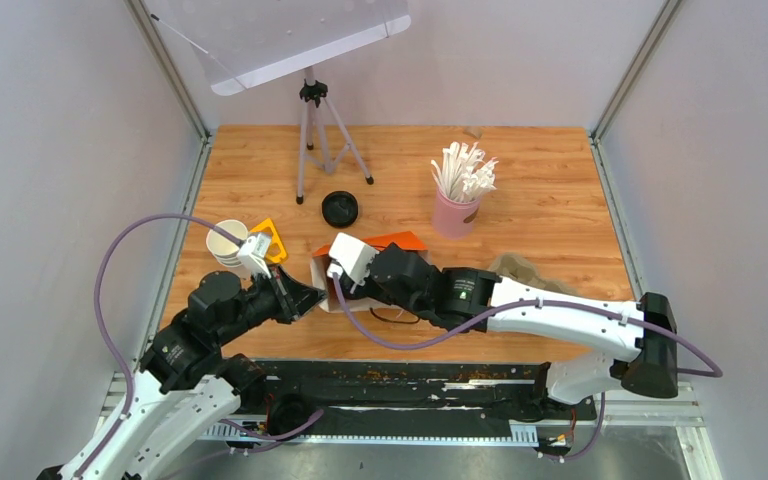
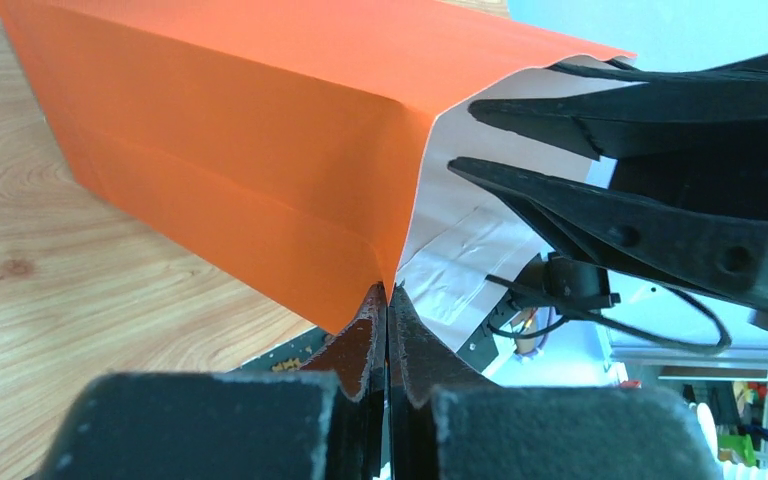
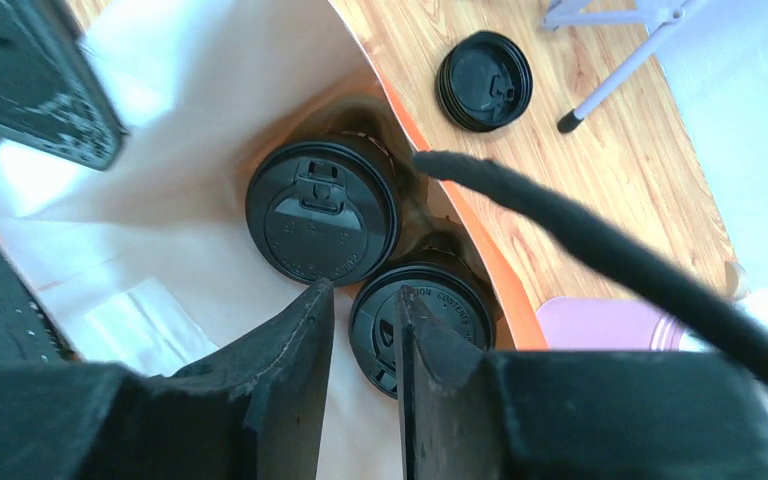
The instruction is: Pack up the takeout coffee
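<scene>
An orange paper bag (image 2: 230,130) with a white inside stands open at the table's near middle (image 1: 400,240). Two takeout coffee cups with black lids (image 3: 322,210) (image 3: 430,320) stand inside it, side by side. My left gripper (image 2: 388,300) is shut on the bag's rim at a corner fold (image 1: 312,293). My right gripper (image 3: 365,300) is open and empty in the bag's mouth, just above the lids. Its fingers (image 2: 640,230) also show in the left wrist view.
A stack of white lidless cups (image 1: 227,243) stands at the left. Loose black lids (image 1: 340,209) lie behind the bag, near a tripod (image 1: 312,130). A pink cup of white straws (image 1: 457,213) stands at the right. A brown pulp tray (image 1: 525,270) lies behind my right arm.
</scene>
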`<action>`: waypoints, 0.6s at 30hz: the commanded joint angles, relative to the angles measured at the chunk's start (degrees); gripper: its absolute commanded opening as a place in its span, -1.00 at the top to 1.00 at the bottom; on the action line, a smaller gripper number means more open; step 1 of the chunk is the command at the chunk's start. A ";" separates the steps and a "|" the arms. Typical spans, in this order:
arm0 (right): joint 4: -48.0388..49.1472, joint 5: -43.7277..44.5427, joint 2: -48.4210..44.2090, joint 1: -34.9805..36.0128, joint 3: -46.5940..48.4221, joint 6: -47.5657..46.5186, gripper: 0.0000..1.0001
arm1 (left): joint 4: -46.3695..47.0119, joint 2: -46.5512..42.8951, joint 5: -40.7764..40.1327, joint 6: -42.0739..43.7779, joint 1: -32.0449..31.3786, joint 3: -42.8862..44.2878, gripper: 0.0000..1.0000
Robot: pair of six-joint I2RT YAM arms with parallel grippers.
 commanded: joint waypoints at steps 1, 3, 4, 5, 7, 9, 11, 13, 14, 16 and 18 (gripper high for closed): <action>-1.14 -3.73 -2.99 -0.34 5.13 2.67 0.40 | 0.37 2.26 -1.78 -1.56 -0.01 4.15 1.00; -0.96 -4.44 -3.60 -0.65 5.50 3.14 0.38 | -0.68 3.25 -2.74 -1.64 0.01 5.30 1.00; -0.91 -4.42 -3.87 -0.82 5.67 3.32 0.37 | -1.27 3.74 -3.33 -1.77 -0.03 6.01 1.00; -0.93 -4.11 -4.06 -1.08 5.92 3.68 0.38 | -1.88 4.14 -3.93 -2.05 -0.04 6.67 1.00; -1.16 -3.45 -4.57 -1.79 6.57 4.66 0.38 | -3.23 5.03 -5.24 -2.99 -0.02 8.26 1.00; -0.88 -3.23 -5.37 -2.82 7.35 5.49 0.37 | -4.53 6.16 -6.24 -3.59 -0.02 9.78 1.00; 0.39 -2.70 -6.83 -3.61 7.92 5.45 0.35 | -5.81 7.32 -7.24 -3.97 0.01 11.13 1.00; 1.87 -1.68 -8.08 -4.58 8.65 4.96 0.34 | -7.09 8.46 -8.05 -4.30 0.01 12.27 1.00; 1.95 -1.69 -8.43 -5.14 9.22 4.80 0.33 | -7.51 9.07 -8.17 -4.62 -0.01 12.89 1.00; 1.42 -2.46 -8.86 -6.41 11.09 4.97 0.31 | -7.75 9.91 -8.20 -5.38 0.01 13.73 1.00; -0.12 -2.65 -8.82 -7.22 12.84 5.43 0.30 | -8.30 10.80 -8.97 -6.30 -0.05 14.32 1.00</action>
